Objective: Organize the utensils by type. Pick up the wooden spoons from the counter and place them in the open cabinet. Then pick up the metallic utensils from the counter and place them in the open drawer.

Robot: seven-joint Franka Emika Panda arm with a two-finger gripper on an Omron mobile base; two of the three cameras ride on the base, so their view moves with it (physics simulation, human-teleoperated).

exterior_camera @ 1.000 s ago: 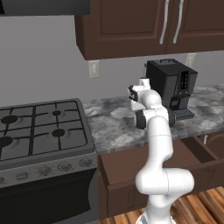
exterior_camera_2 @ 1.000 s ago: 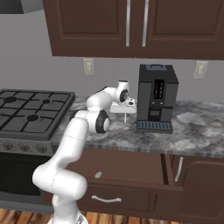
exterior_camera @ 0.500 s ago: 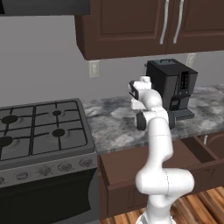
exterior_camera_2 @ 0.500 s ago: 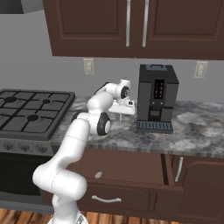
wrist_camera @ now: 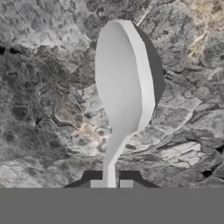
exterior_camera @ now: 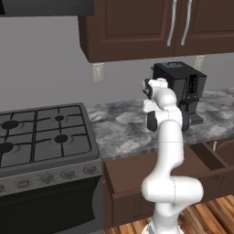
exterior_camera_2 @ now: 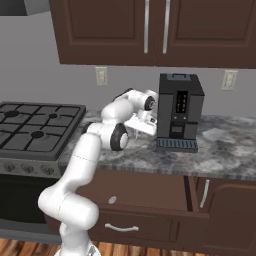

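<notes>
STEP: carry metal spoon to drawer | PINCER (wrist_camera: 113, 183): clenched on the neck of the silvery spoon (wrist_camera: 122, 78), bowl toward 12 o'clock above the marbled bench (wrist_camera: 39, 109) | DO: lift straight, keep my wrist level, swing low toward the open drawer (exterior_camera: 132, 176), release only once inside.

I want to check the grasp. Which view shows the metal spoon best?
The hand view: the silvery spoon fills it, handle pinched between the shut gripper fingertips, above the counter. In both base views I can't make the spoon out.
</notes>
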